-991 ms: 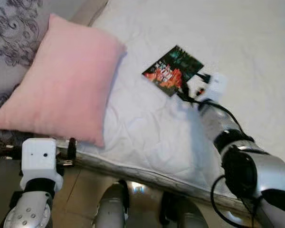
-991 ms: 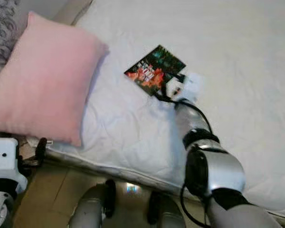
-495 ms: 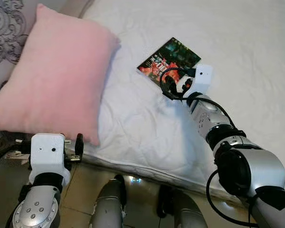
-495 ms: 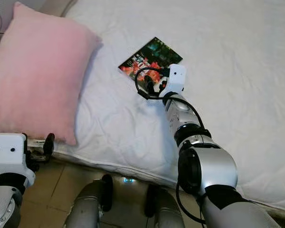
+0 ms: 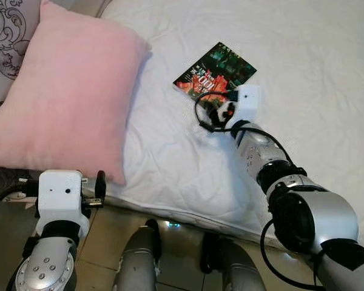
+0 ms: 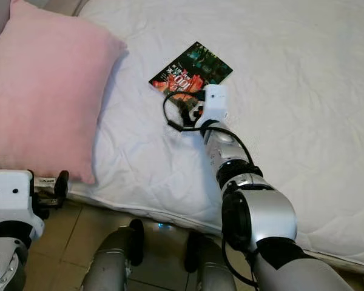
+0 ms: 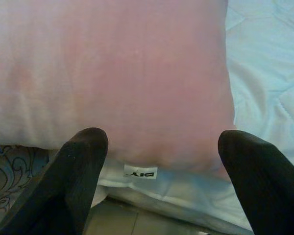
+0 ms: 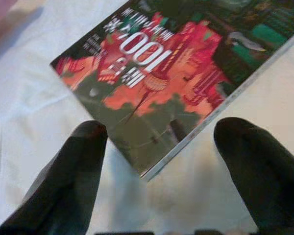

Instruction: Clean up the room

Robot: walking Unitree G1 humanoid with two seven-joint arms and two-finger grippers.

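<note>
A thin book (image 5: 218, 70) with a dark cover of red and green artwork lies flat on the white bed (image 5: 327, 66). My right gripper (image 8: 159, 166) is open just above the book's near corner, one finger (image 8: 76, 166) on each side of it, holding nothing. The right wrist (image 5: 246, 106) reaches over the mattress to the book's near edge. A large pink pillow (image 5: 67, 91) rests on the bed's left side. My left gripper (image 7: 161, 176) is open, low at the bed's edge, facing the pillow (image 7: 112, 73) and its small white label (image 7: 140, 172).
The mattress edge (image 5: 182, 209) runs across in front of me, with tiled floor (image 5: 103, 242) below it and my legs (image 5: 139, 260) close to it. A grey patterned fabric (image 5: 6, 24) lies at the far left behind the pillow.
My right arm has moved left and closer along the book's near edge, now standing over its near corner. The camera has shifted a little. The left arm has moved slightly right.
</note>
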